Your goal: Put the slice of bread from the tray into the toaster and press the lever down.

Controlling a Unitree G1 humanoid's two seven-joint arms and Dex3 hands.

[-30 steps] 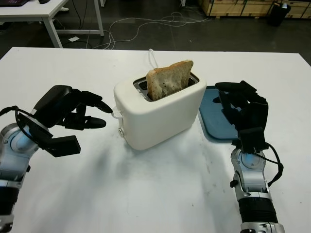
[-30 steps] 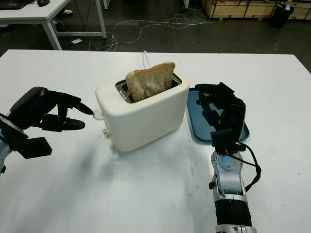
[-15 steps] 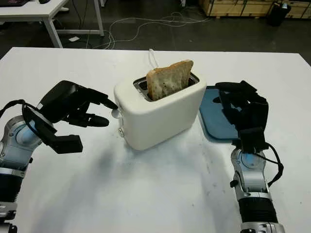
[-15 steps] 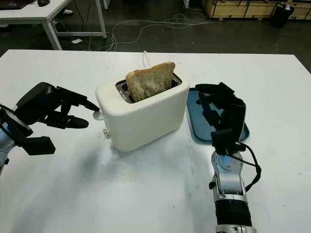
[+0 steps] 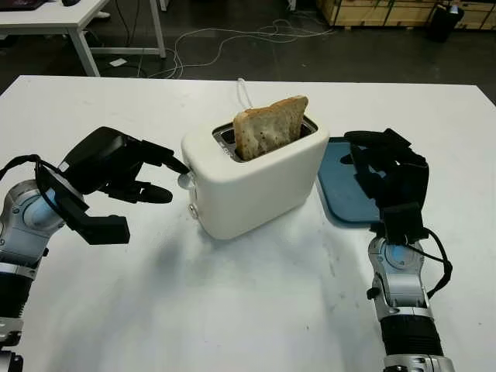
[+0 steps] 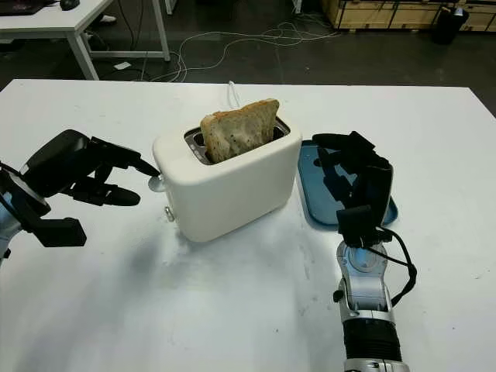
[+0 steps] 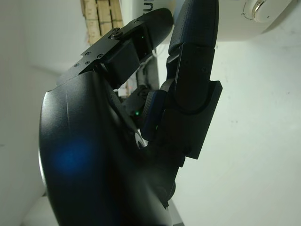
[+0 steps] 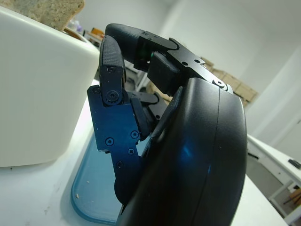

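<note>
Bread (image 5: 270, 126), a single speckled slice, stands upright in the slot of the cream toaster (image 5: 256, 179) at the centre of the frame, its upper half sticking out above the top and leaning toward the upper right. On the toaster's near-left end a small pale lever (image 5: 186, 180) juts out, with a round knob (image 5: 193, 209) just below it. The left hand (image 5: 116, 163) sits at middle left, above the white table (image 5: 248, 310); its black fingers (image 5: 159, 155) are partly curled and grasp nothing, the upper one stretched toward the toaster so that its tip is at the lever, though actual contact cannot be made out. A lower finger points the same way but stops short of the toaster wall. That puts the slice well up and right of these fingertips, with the toaster body between them. The right hand (image 5: 387, 167) is raised at middle right, over the near edge of the blue tray (image 5: 341, 194) lying just beside the toaster's right side; its fingers are curled and hold nothing. In the left wrist view the knob (image 7: 257, 8) appears beyond the fingers.
</note>
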